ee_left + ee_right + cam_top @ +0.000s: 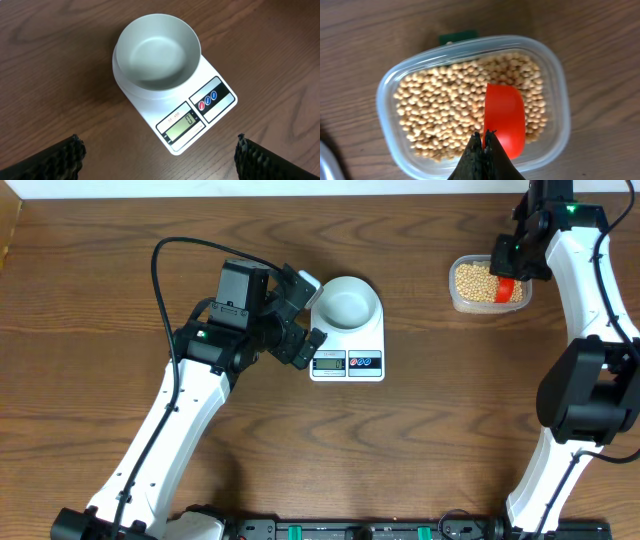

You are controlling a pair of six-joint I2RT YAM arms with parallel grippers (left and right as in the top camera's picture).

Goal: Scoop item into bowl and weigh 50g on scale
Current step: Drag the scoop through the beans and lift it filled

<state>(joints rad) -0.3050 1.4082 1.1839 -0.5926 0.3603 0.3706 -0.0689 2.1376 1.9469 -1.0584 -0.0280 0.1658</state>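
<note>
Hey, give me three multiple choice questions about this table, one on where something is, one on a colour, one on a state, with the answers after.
1. Where is the bowl relative to the scale? A on top of it B beside it C behind it
2. What colour is the scoop held by the right gripper? A blue B red C white
3. The bowl is: A empty B half full C heaped

Answers: 1 A, the bowl sits on the scale's platform in the left wrist view. 2 B, the scoop shows red against the beans in the tub. 3 A, its inside is bare grey.
</note>
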